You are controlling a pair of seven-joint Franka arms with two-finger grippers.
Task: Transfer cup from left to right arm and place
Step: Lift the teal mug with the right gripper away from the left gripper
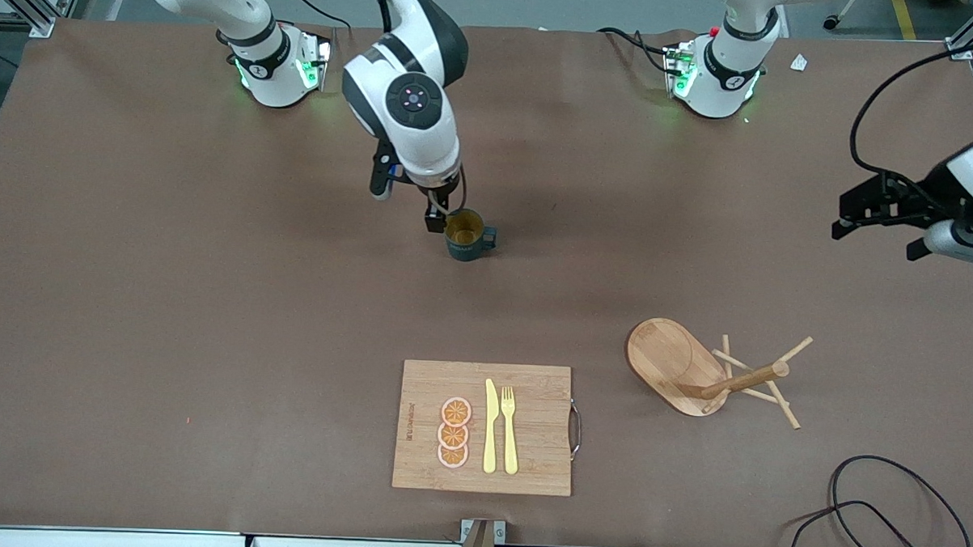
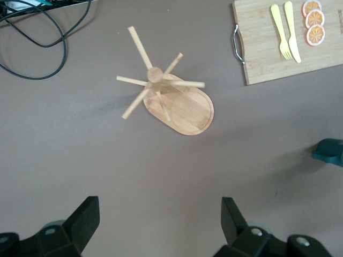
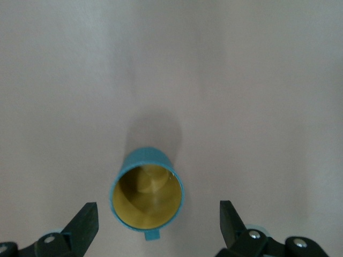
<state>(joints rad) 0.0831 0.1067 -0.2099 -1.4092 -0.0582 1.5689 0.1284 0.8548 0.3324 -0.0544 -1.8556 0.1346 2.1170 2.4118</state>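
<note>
Fingers apart on both: right gripper (image 1: 438, 215) just above upright ribbed dark teal cup (image 1: 468, 235) with mustard-yellow inside, left gripper (image 1: 861, 215) waiting over bare table.

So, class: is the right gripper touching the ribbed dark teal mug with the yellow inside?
Apart. In the right wrist view, the right gripper is open, and bare table shows between each finger and the mug.

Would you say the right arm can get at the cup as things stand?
Probably yes: the right gripper hangs open just above the upright cup, which stands alone on bare table with nothing around it.
</note>
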